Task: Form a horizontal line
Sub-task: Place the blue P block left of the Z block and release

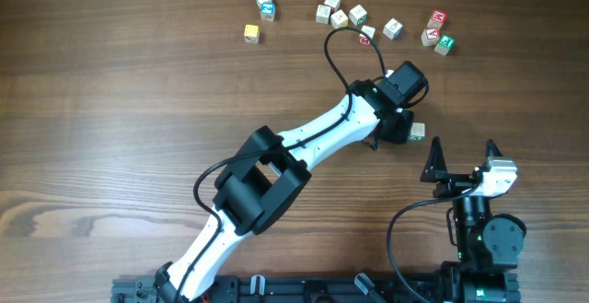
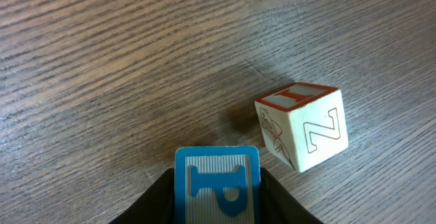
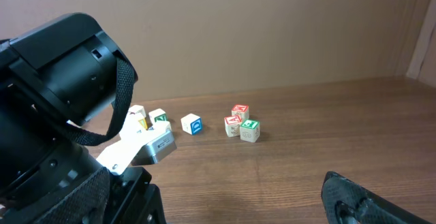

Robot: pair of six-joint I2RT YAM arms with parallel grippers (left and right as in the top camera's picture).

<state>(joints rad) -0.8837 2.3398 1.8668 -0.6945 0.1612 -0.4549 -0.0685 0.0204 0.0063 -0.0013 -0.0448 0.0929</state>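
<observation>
On the brown wood table (image 1: 110, 110), left gripper (image 2: 216, 184) clamped on a blue-faced cube (image 2: 218, 173)

From overhead, dark streaky wood grain fills the whole frame. The left arm (image 1: 304, 146) slants to right of centre, its wrist covering the blue-faced cube; a cream cube (image 1: 417, 130) shows just beside it. Loose cubes (image 1: 359, 16) lie scattered toward the far side. The right gripper (image 1: 461, 156) sits nearer the base, its fingers well apart and holding nothing.

At the left wrist, black fingers (image 2: 160, 200) press both sides of the blue-faced cube. The cream cube, red-topped with an outlined Z, stands to its right, near but not touching, turned slightly askew.

At the right wrist, a plain beige backdrop (image 3: 272, 33) rises behind the table, with the loose cubes before it; two dark fingertips show
</observation>
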